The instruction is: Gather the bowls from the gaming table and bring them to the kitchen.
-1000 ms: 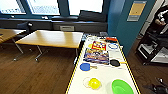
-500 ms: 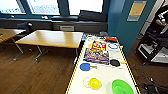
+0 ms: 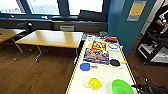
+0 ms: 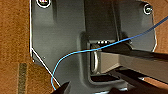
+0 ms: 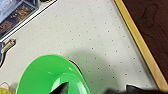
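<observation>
Where the gaming table (image 3: 103, 72) runs toward the camera in the head view, its near end is cut off by the frame, and the green bowl (image 3: 122, 87) on it is seen only in part, close to the yellow edge stripe. The yellow bowl (image 3: 94, 83) stands just beside it on the white top, apart from it. Farther along lie a blue paddle (image 3: 85, 66), a black paddle (image 3: 115, 62), two game boxes (image 3: 96, 55) and a white plate with a blue rim (image 3: 113, 46). The right arm (image 3: 150, 89) is made out as a dark shape at the corner near the green bowl; whether its gripper is wide or narrow cannot be told. From the right wrist the green bowl (image 5: 53, 76) is shown large, resting on the speckled top. From the left wrist a dark robot plate, a blue cable (image 4: 100, 48) and brown floor are seen; the left gripper's opening cannot be told.
</observation>
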Motion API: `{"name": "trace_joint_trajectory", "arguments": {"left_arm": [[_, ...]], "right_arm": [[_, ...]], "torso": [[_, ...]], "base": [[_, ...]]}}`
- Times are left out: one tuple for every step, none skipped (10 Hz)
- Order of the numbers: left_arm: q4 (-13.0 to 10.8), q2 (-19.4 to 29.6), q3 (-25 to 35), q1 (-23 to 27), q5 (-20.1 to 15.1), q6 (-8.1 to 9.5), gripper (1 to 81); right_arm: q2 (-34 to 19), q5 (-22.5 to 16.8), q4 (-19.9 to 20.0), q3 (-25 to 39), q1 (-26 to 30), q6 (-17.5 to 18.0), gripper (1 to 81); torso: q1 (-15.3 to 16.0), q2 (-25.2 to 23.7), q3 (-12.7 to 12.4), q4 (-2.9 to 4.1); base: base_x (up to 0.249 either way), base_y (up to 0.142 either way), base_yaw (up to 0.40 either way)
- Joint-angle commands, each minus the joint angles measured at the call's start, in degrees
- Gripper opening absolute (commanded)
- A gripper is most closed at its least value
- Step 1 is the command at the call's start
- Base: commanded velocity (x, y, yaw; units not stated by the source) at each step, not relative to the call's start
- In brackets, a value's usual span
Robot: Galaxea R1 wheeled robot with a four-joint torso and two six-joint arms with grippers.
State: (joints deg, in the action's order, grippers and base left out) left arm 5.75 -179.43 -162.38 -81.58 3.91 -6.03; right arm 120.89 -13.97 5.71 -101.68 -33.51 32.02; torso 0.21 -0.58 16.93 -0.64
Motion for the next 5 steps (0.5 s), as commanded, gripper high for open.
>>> {"name": "trace_joint_trajectory", "arguments": {"left_arm": [[0.0,0.0,-0.1,1.1,-4.0,-0.11,81.1],[0.0,-0.1,0.0,1.2,-4.1,-0.03,81.1],[0.0,-0.1,0.0,1.2,-4.2,-0.03,81.1],[0.0,-0.1,0.0,1.2,-4.2,-0.12,81.1],[0.0,-0.1,0.0,1.2,-4.2,-0.12,81.1]], "right_arm": [[1.1,-1.1,0.5,-1.6,5.4,0.3,81.1],[2.3,-1.1,0.4,-2.4,4.9,0.8,81.1],[3.1,-1.0,0.4,-2.9,4.3,0.8,81.1],[3.9,-0.7,0.4,-2.8,3.5,0.8,81.1],[4.6,-0.5,0.3,-3.0,2.7,0.8,81.1]], "torso": [[0.0,0.0,0.0,0.0],[0.0,0.0,0.0,0.0],[0.0,0.0,0.0,0.0],[0.0,0.0,0.0,0.0],[0.0,0.0,0.0,0.0]], "base": [[0.0,0.0,0.0],[0.0,0.0,0.0],[0.0,0.0,0.0],[0.0,0.0,0.0],[0.0,0.0,0.0]]}}
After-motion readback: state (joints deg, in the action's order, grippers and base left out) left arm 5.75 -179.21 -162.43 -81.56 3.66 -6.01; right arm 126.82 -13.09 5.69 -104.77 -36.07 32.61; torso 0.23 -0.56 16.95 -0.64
